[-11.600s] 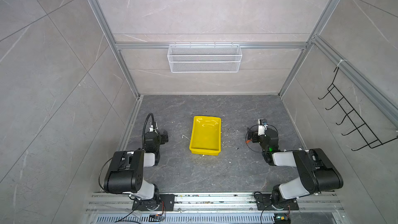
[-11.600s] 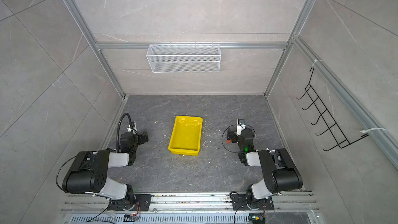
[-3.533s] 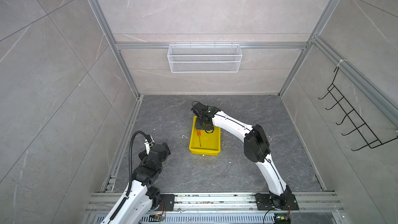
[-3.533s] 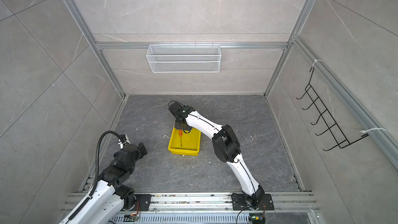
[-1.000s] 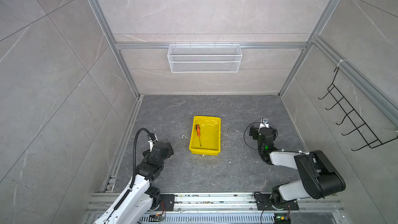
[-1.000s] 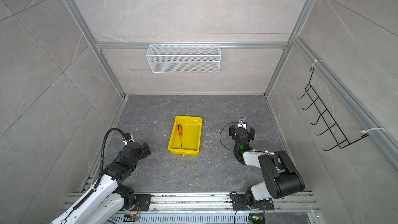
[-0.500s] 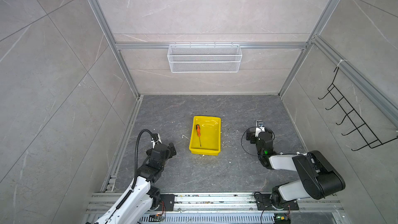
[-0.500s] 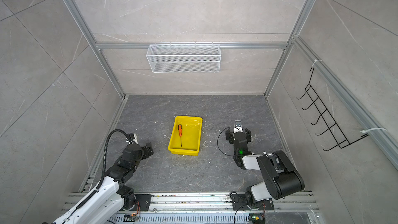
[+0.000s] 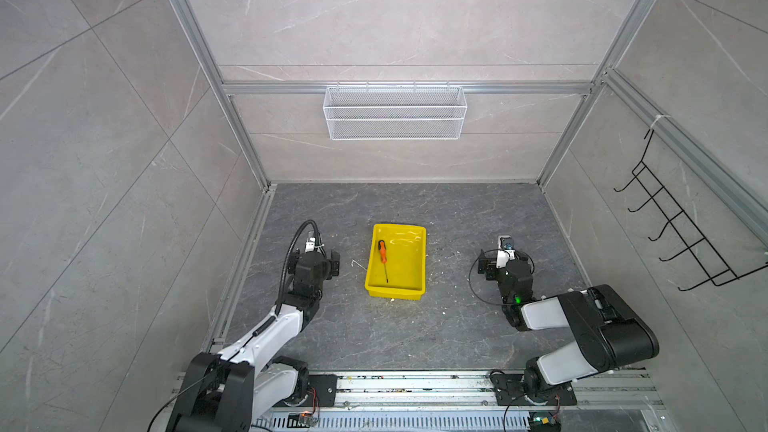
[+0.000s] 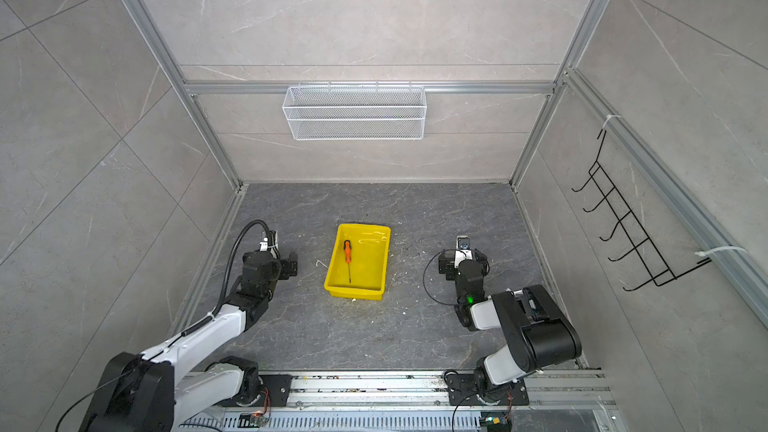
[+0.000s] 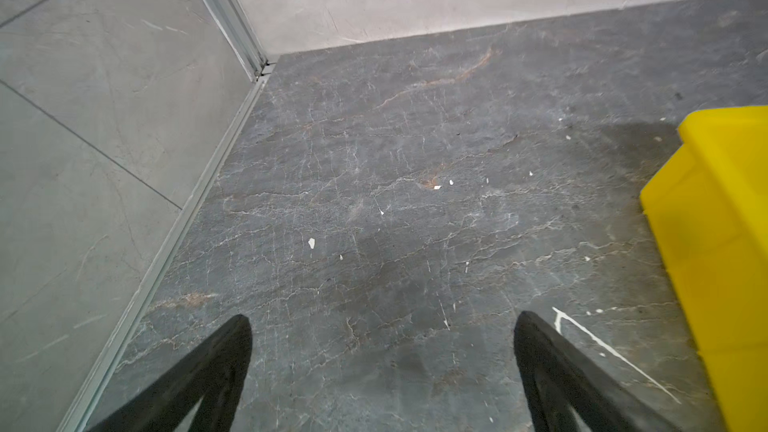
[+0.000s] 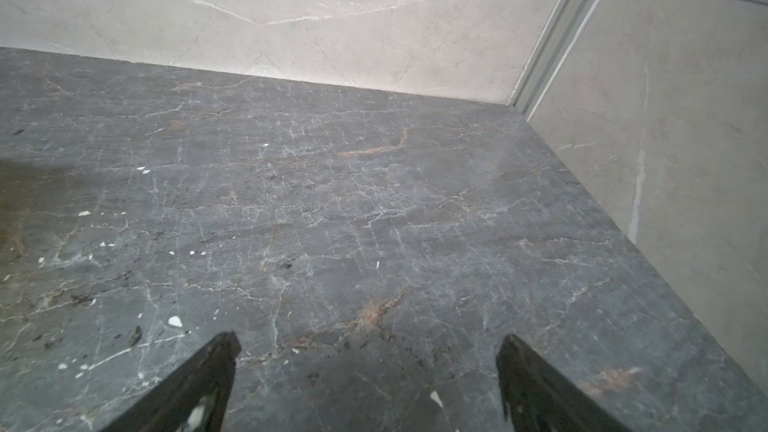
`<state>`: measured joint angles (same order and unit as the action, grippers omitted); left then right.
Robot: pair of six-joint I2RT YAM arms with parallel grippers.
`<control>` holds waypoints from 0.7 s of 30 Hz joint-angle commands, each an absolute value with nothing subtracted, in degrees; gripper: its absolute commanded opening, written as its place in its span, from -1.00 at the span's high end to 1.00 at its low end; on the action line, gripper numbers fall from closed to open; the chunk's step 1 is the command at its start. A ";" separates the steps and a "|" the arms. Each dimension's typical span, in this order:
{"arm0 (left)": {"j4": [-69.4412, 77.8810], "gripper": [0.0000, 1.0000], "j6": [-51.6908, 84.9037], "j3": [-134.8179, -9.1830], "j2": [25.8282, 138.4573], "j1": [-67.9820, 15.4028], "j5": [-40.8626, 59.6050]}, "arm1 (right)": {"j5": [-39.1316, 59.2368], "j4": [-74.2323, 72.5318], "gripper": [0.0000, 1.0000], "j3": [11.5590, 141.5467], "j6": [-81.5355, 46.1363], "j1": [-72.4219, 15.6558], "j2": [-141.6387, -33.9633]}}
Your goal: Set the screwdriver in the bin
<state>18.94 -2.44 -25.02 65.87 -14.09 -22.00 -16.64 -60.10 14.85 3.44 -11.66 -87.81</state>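
Black fingers of the left gripper stand spread wide over the grey stone floor, their bases cut off by the frame edge. The right gripper matches, its fingers wide apart with nothing between them. In both top views the fingertips are masked by the wrist bodies and hard to make out. The left wrist view catches only an outer wall of the yellow bin, cropped at the frame edge, and a sliver of its inside; the right wrist view takes in floor and walls only. The top views alone show the screwdriver, lying in the bin's left half between the two arms, long axis near to far, orange handle at the far end, tip toward the near wall and angled slightly right
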 commanded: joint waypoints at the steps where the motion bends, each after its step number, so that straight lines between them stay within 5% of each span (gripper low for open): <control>1: 23.19 -1.00 -7.61 -28.70 69.39 -10.17 -15.88 | -16.10 -58.81 -0.99 17.05 2.33 -11.71 -87.71; 5: 27.42 -0.99 -2.48 -28.27 73.67 -3.42 -8.94 | -15.57 -58.46 -0.98 17.25 2.25 -11.44 -87.71; 9: 32.26 -1.00 -1.46 -26.12 75.83 -2.03 -12.28 | -15.48 -58.40 -0.99 17.27 2.20 -11.43 -87.71; 14: 74.25 -0.99 -1.86 -11.37 90.37 -2.03 -17.35 | -14.34 -56.96 -0.99 17.93 1.88 -10.73 -87.63; 16: 56.59 -0.99 0.75 -14.97 84.14 -1.86 -16.26 | -14.33 -56.81 -0.98 17.97 1.83 -10.72 -87.58; 21: 52.25 -1.00 0.90 -18.93 86.27 -1.41 -17.37 | -14.07 -56.66 -0.99 18.11 1.82 -10.67 -87.58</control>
<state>49.69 -0.38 -16.38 87.59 -1.85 -16.38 -14.76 -57.49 16.99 2.59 -10.83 -87.79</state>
